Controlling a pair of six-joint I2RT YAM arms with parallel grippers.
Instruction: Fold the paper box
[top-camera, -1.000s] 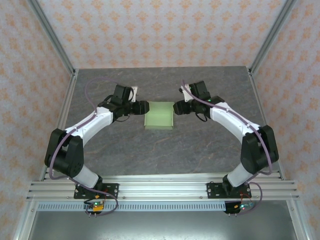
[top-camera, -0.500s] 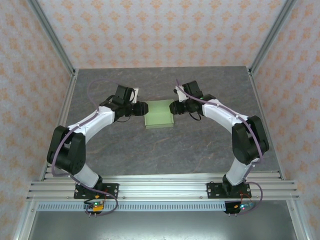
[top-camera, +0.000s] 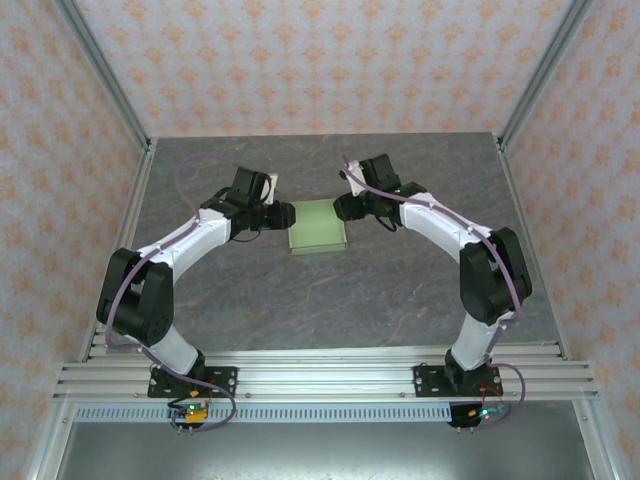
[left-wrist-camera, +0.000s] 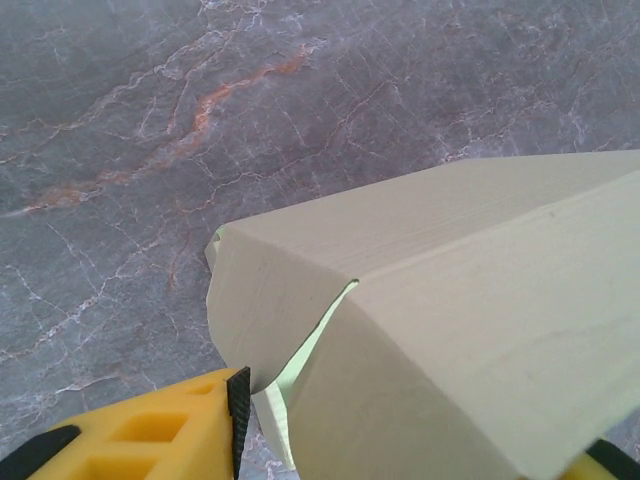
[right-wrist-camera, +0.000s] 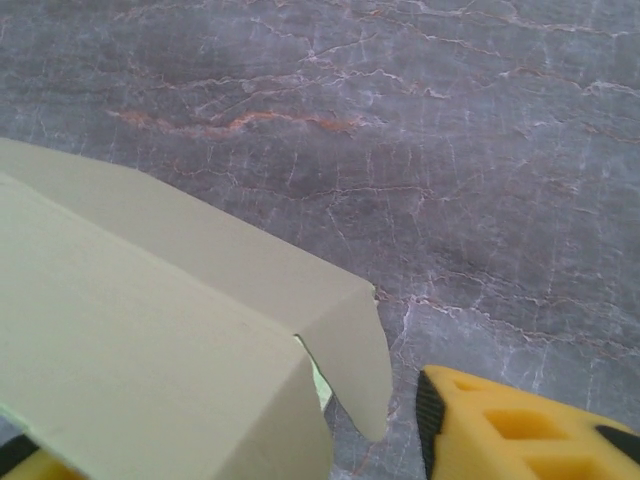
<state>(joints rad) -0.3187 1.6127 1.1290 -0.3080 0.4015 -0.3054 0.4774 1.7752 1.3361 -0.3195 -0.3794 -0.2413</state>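
Two flapped ends of the paper box (top-camera: 318, 227), up above the middle of the table (top-camera: 400, 290), face one arm each, equally near. Right gripper (top-camera: 343, 208) jaws apart, astride one end; left gripper (top-camera: 287, 215) astride the other, grip unclear.

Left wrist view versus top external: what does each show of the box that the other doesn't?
Left wrist: the paper box, its end flap bent down, a slit open at the corner, a yellow finger beside it. Top external: the left gripper and right gripper at opposite ends of the box. Both: the pale green box above the grey table.
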